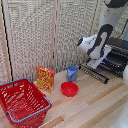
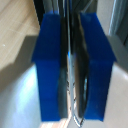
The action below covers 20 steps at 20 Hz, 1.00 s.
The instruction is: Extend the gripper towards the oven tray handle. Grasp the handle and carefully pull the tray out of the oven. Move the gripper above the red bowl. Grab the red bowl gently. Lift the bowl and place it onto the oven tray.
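My gripper (image 1: 95,63) reaches down from the white arm onto the tray (image 1: 96,73), a dark barred rack sticking out of the black oven (image 1: 118,58) at the exterior view's right. In the wrist view my gripper (image 2: 73,65) has its blue pads (image 2: 50,65) pressed close on a thin dark, silvery bar (image 2: 75,95), the tray's handle. The red bowl (image 1: 69,89) sits upright on the wooden table, apart from the gripper and toward the exterior view's left of the tray.
A blue cup (image 1: 72,73) stands just behind the bowl. A yellow-red box (image 1: 45,79) stands further to the exterior view's left. A large red mesh basket (image 1: 22,102) fills the front left corner. A slatted screen (image 1: 45,35) backs the table.
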Motion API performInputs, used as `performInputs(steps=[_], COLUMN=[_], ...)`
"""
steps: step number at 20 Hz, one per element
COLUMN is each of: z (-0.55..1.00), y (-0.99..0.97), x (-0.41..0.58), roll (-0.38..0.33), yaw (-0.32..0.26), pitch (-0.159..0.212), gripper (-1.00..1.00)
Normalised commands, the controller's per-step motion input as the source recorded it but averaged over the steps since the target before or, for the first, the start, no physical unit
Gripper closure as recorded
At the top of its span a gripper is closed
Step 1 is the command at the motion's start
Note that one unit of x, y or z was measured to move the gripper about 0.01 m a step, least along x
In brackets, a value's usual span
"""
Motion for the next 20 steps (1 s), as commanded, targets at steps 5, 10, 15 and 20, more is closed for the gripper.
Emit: performInputs(steps=[5,10,15,20], z=[0.57,0.22,-0.11,-0.23], y=[0.54,0.52,0.65,0.99], x=[0.175,0.194,0.210,0.149], roll=[-0.010,-0.069,-0.084,-0.030], yaw=[-0.144,-0.104,-0.037,-0.031], pitch=[0.007,0.045,0.063,0.066], gripper=[1.00,1.00,1.00,1.00])
